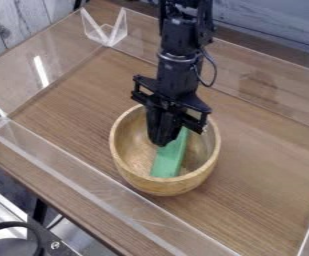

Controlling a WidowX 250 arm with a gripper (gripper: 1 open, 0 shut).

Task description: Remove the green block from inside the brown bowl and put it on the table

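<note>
Camera view, from the near-left corner looking down across the table [270, 150]: the end effector [169, 128] hangs nearly straight down into the brown bowl [126, 155], fingers drawn together beside the upper end of the green block [172, 155]. So it reads as closed beside the block, though the exact contact is hidden behind the dark fingers. The block leans inside the bowl, low end near the bottom on the near side, high end up beside the fingers. That tilt probably explains the steep approach: coming from above lets the fingers straddle the narrow bar w/o hitting the thick bowl wall.

The bowl sits roughly mid-table, a bit toward the near edge, w/ bare wood all around it (plenty of spots to set the block down, esp. to the right). Low clear walls [37, 150] edge the table; these likely just keep things from sliding off. A small clear folded piece [107, 30] stands at the far left, well apart from the bowl, purpose unclear.

Step in hand, as I judge it: grip and lift not yet done. Block is not out of the bowl.

Writing, brands, labels: none readable anywhere; arm, bowl and block look unmarked at this res.
</note>
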